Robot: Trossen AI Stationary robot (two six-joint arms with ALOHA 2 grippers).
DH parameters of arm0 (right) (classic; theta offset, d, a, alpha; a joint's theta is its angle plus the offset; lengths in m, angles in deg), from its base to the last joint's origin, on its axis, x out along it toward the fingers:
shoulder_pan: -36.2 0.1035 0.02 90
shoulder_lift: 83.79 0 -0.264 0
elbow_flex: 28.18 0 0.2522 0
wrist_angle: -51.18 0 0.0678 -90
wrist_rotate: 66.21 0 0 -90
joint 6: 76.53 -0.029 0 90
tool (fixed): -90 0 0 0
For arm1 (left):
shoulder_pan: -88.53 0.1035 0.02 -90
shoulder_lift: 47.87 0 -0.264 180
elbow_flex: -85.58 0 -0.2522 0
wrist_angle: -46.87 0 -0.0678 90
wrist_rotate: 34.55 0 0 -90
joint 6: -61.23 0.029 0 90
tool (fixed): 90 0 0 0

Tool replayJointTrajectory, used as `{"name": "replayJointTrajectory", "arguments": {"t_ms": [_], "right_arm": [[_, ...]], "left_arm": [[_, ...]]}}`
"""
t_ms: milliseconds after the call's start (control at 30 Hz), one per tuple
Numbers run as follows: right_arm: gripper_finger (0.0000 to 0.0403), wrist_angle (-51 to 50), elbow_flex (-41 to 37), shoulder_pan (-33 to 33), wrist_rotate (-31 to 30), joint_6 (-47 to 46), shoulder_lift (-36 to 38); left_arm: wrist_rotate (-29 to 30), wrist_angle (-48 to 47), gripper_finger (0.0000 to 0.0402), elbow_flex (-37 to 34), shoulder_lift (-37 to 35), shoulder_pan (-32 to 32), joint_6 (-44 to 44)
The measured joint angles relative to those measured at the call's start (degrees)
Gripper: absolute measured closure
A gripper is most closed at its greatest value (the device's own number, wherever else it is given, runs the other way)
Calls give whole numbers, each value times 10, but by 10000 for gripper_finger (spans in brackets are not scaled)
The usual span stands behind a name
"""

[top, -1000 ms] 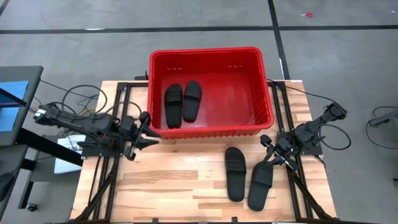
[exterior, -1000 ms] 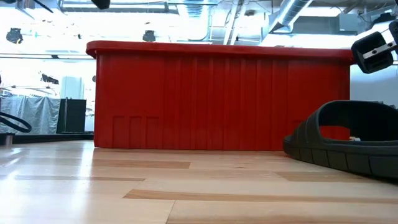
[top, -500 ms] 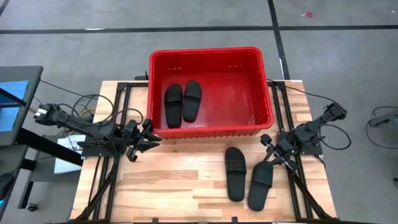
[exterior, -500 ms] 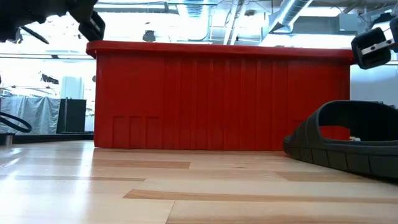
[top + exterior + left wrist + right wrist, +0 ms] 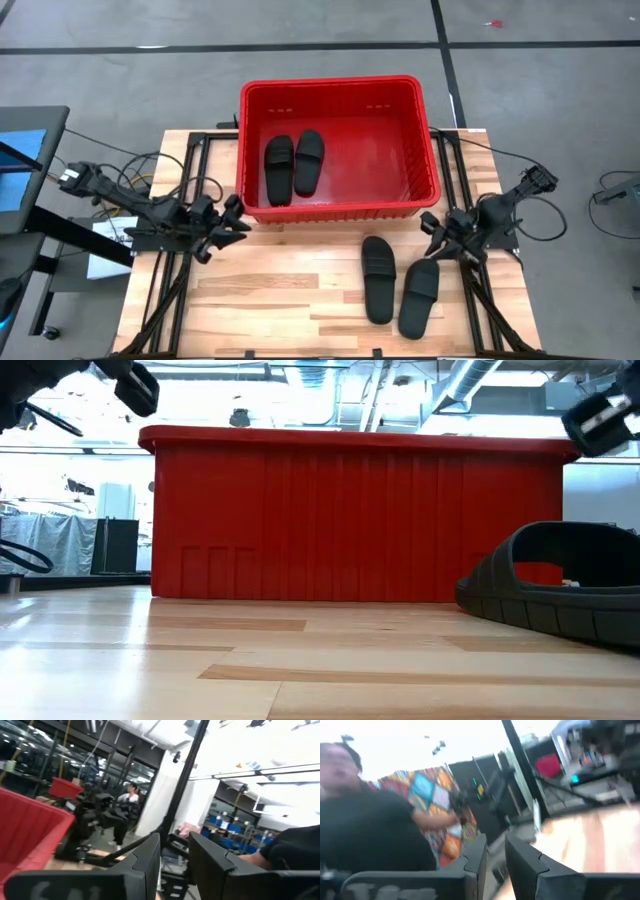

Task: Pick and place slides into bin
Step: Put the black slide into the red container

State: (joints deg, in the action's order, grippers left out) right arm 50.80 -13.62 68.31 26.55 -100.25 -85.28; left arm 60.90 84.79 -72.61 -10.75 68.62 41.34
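The left arm has drawn back slightly from the bin (image 5: 338,148), the right has risen; left gripper (image 5: 228,222) and right gripper (image 5: 432,236) show narrow-gapped, empty jaws. Wooden desk (image 5: 290,290) on grey floor; slides (image 5: 378,279) lie lengthwise, twelve to six

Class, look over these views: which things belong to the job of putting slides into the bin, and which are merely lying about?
Belonging to the job:
- red bin
- two slides in the bin
- two slides on the table
- left claw, right claw, both empty

Lying about:
- loose cables
- wooden table, merely the work surface
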Motion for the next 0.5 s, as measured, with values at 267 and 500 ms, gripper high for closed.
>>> {"name": "replayJointTrajectory", "arguments": {"t_ms": [267, 500], "right_arm": [[340, 167, 0, 0, -63, -14, 0], [340, 184, 0, 0, -162, -75, -8]], "left_arm": [[0, 43, 308, 0, 0, -37, 2], [0, 54, 308, 0, 0, -71, -4]]}}
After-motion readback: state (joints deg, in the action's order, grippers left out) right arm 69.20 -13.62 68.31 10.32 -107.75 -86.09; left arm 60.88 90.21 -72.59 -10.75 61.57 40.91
